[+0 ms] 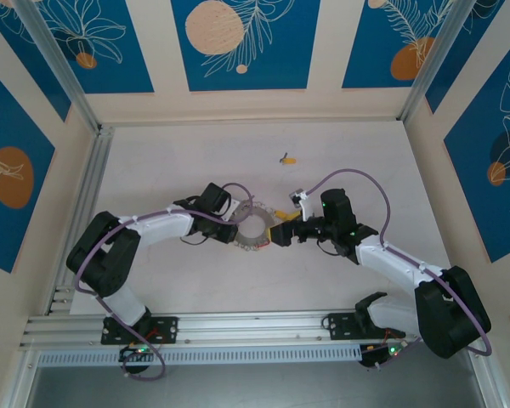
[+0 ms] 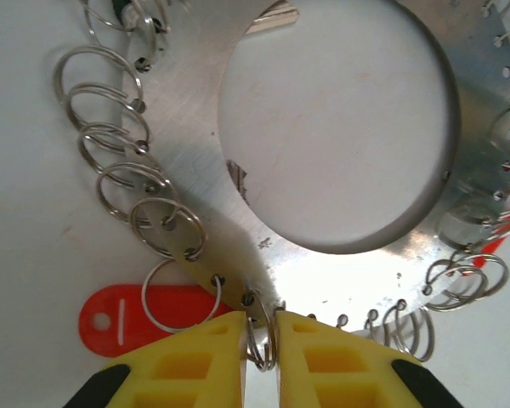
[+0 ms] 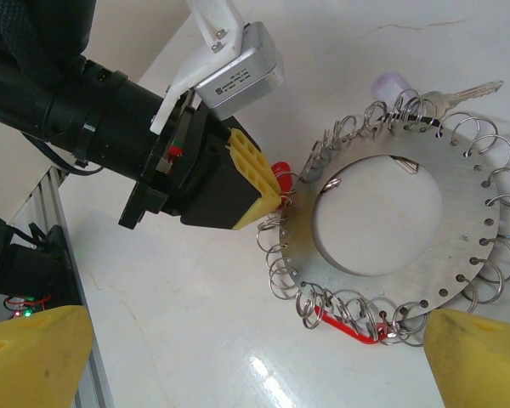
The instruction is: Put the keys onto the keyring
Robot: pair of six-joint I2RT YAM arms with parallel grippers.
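Top view: one keyring (image 1: 253,231), a flat grey metal disc with a round hole, lies on the white table (image 1: 170,170). The left gripper (image 1: 232,231) is at its left rim and the right gripper (image 1: 280,235) at its right rim. One yellow-tagged key (image 1: 285,158) lies well beyond its far side. Left wrist: the plate is brushed and scratched. Its drilled rim carries wire split rings (image 2: 110,144), at least six on the left edge. One red tag (image 2: 119,319), a flat plastic oblong, lies at the near rim. Two ribbed yellow fingertips (image 2: 195,365) stand narrow with one split ring in the gap; whether it is pinched, cannot tell. Right wrist: two yellow fingertips (image 3: 34,357) are spread wide, holding nothing. One silver key (image 3: 467,92) with a purple tag (image 3: 391,85) sits at the keyring's far rim, and a second red tag (image 3: 348,330) under its near rim.
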